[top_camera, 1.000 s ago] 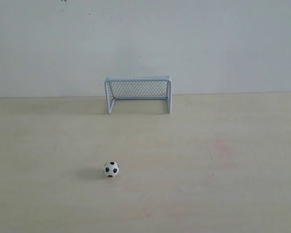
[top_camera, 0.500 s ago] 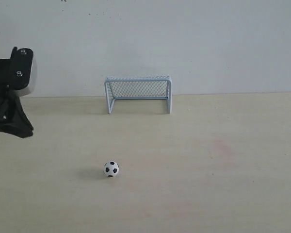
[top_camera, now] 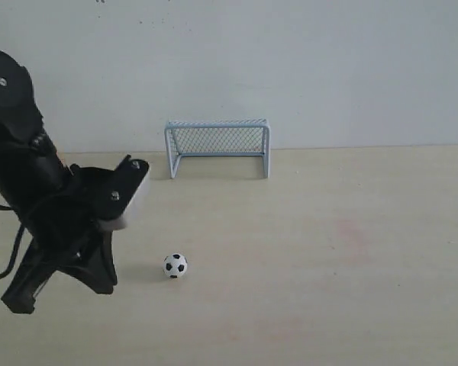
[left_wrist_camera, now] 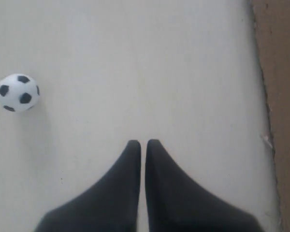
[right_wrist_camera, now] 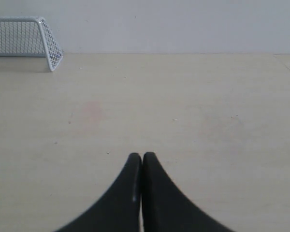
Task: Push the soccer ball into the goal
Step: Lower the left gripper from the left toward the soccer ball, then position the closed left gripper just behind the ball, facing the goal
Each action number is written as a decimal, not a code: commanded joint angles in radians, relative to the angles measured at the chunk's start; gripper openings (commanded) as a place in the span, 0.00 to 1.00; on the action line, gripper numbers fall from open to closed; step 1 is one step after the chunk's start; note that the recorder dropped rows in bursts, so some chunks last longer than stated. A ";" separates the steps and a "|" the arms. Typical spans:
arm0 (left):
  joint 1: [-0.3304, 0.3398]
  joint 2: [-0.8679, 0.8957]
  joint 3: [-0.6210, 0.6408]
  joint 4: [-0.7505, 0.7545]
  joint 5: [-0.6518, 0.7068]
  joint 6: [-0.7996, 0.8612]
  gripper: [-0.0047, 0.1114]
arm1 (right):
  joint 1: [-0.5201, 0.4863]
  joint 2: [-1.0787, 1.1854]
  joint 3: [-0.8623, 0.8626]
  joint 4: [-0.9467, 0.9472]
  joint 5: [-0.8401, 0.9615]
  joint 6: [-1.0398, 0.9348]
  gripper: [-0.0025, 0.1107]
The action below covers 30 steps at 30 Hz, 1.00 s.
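My left gripper (left_wrist_camera: 142, 144) hangs clenched over the pale wooden table (top_camera: 328, 290), the soccer ball (top_camera: 175, 265) near it; my right gripper (right_wrist_camera: 142, 155) is clenched too. The goal (top_camera: 217, 147) stands at the table's far edge, before a plain white wall (top_camera: 351, 69).

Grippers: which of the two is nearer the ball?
The left gripper: the ball lies close beside it. The right gripper has only the goal ahead, no ball.

Matte black arm (top_camera: 23, 171) with silver screws and a pale grey panel (top_camera: 133, 200) — tapered black fingers (left_wrist_camera: 121, 193).
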 commanded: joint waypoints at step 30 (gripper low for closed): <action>-0.170 0.277 -0.167 0.273 -0.211 -0.159 0.08 | -0.002 -0.002 0.000 -0.003 -0.008 0.000 0.02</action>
